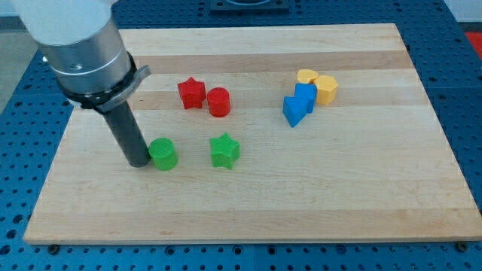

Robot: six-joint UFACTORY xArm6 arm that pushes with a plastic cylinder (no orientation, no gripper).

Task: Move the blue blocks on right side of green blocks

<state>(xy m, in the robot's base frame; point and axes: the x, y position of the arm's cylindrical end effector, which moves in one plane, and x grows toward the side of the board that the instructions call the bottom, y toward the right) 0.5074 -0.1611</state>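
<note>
My tip (pixel 138 162) rests on the board, touching the left side of the green cylinder (pixel 163 153). The green star (pixel 224 150) lies to the right of that cylinder, apart from it. Two blue blocks sit at the view's upper right: a blue cube-like block (pixel 306 95) and a blue wedge (pixel 294 111), touching each other. They lie to the right of and above the green blocks.
A red star (pixel 191 92) and a red cylinder (pixel 218 102) sit together above the green blocks. Two yellow blocks (pixel 325 88) touch the blue ones at the upper right. The wooden board (pixel 248 211) lies on a blue perforated table.
</note>
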